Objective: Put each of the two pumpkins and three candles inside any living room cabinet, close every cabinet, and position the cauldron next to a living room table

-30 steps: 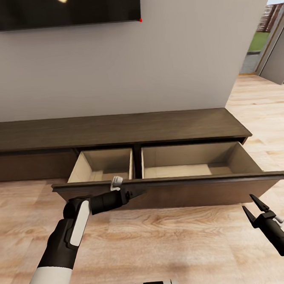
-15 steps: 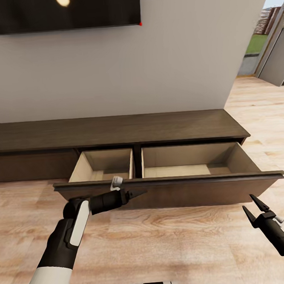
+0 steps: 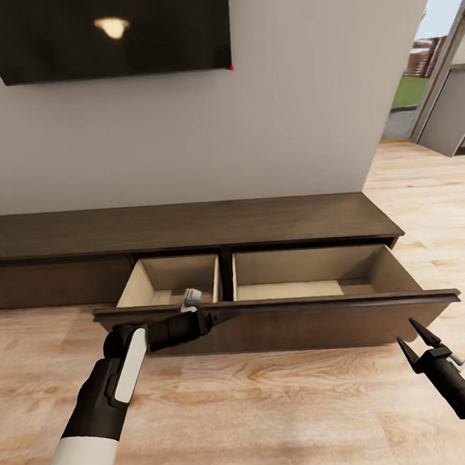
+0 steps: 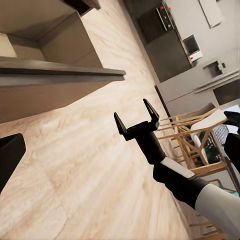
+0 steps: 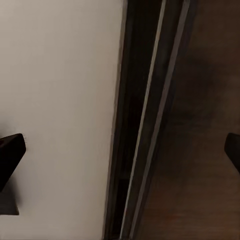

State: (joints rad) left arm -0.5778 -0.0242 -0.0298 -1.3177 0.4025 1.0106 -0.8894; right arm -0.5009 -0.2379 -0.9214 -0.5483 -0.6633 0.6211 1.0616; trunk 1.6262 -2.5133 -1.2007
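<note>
My view has tipped up and drawn back a little over the last second: more of the television (image 3: 112, 32) shows on the wall, and the cabinet (image 3: 190, 225) sits lower in the head view. That is my head moving, not the furniture. The wide drawer (image 3: 278, 320) is pulled out as it was, its two pale compartments bare, just beyond my left jaws (image 3: 225, 316), whose tips lie at the drawer front's top edge; I cannot tell whether they are parted or closed. My right jaws (image 3: 410, 336) hang released, prongs spread, holding nothing, just in front of the drawer's right end, with the wooden floor (image 3: 273, 397) beneath. I see no pumpkin or candle near either jaws. I judge the drawer stands ready, so my next job is fetching the pumpkins and candles, then shutting it.
</note>
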